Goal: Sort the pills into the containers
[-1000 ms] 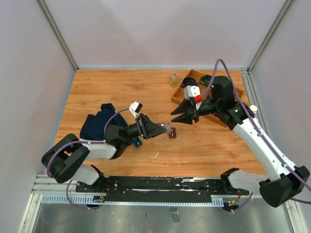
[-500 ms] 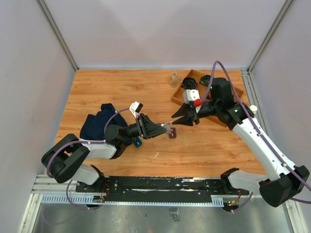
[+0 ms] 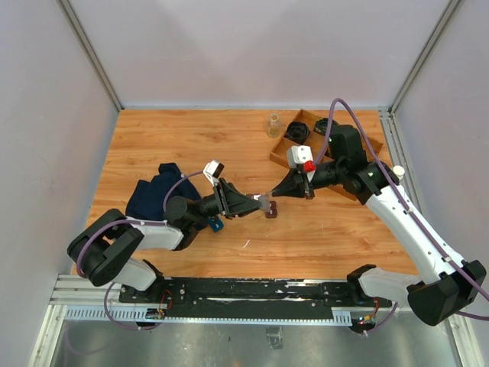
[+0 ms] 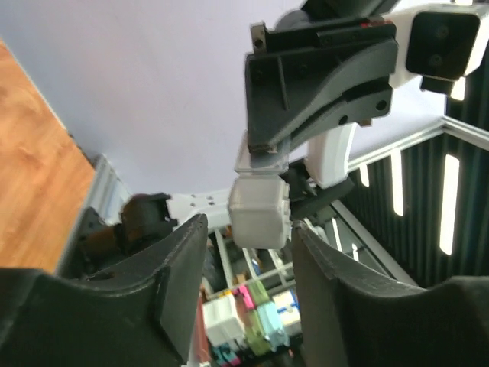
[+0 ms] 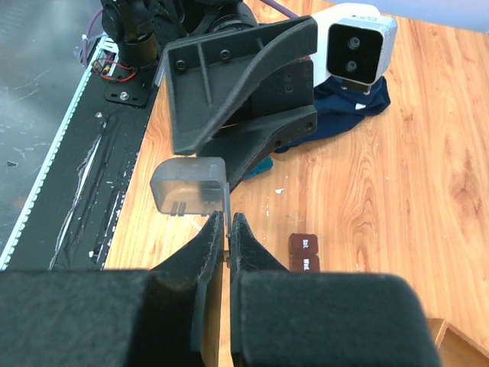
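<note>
We see a table (image 3: 191, 145) of warm orange wood with a planked grain. It is boxed in by plain pale walls (image 3: 252, 53) and slim aluminium posts (image 3: 89, 50), and a black rail (image 3: 252, 289) runs along its near edge. Toward the left lies a crumpled dark blue cloth (image 3: 151, 195), soft and folded. At the far right sits a divided wooden tray (image 3: 302, 115) with dark coils in it. Just beside its corner a small clear glass jar (image 3: 273, 125) stands upright.

Near the table's middle lie the containers (image 5: 303, 244), two tiny dark-brown squares with pale marks on top, side by side on the wood. Close by, held clear of the surface, is a translucent box (image 5: 187, 187) of frosted plastic with rounded corners. The left fingers (image 4: 179, 267), matte black and wedge-shaped, stand on either side of it, released, with a sliver of daylight on one side. The right fingers (image 5: 200, 252) are clenched flat together on the thin clear flap rising from the box's edge.
</note>
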Controlling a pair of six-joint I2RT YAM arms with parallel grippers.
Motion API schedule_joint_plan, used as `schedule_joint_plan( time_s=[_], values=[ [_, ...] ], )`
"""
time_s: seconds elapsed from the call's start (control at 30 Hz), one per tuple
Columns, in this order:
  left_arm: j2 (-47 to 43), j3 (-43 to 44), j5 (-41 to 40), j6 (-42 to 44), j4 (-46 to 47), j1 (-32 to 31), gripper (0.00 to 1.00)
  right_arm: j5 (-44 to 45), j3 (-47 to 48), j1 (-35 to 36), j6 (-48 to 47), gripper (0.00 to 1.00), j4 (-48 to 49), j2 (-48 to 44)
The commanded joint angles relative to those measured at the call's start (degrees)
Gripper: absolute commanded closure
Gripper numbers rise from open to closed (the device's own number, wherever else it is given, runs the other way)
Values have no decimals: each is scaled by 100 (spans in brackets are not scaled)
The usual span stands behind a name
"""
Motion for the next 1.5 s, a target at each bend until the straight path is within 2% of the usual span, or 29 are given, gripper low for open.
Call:
schedule_joint_plan(
  time_s=[0.0, 0.1, 0.2, 0.3, 0.33, 0.37, 0.4, 0.47, 0.6, 0.9, 1.27, 1.47],
  values=[
    [104, -311, -68, 140, 1475, 303, 40, 336, 48, -100, -75, 99, -417, -36],
    [55, -733, -81, 308, 1464, 638, 26, 858, 168, -120, -196, 99, -787, 17],
    [-170, -1021, -162, 830, 1002, 844, 20, 1384, 124, -119, -167, 99, -899, 75],
    [-966, -924, -478, 1942, -738, 772, 19, 1817, -54, -112, -26, 98, -790, 157],
    [-1341, -827, -750, 2441, -1797, 667, 17, 1955, -131, -112, 24, 98, -756, 207],
    [-1718, -688, -1106, 2961, -2375, 508, 15, 2074, -173, -112, 68, 98, -717, 254],
    [-2052, -537, -1493, 3496, -3335, 304, 11, 2210, -220, -112, 132, 98, -665, 295],
    [-2508, -279, -2084, 4247, -4115, -26, 7, 2397, -267, -112, 200, 98, -587, 388],
    [-2546, -28, -2123, 4519, -4416, -173, 7, 2442, -203, -112, 378, 98, -569, 574],
    [-1555, 790, -2464, 4881, -5067, -693, 9, 2240, -229, -116, 475, 97, -530, 652],
    [-824, 1227, -2182, 4924, -5137, -741, 24, 2168, -234, -112, 470, 97, -547, 676],
    [-649, 1341, -2240, 5052, -5449, -741, 36, 2179, -228, -112, 434, 97, -578, 685]
  ],
)
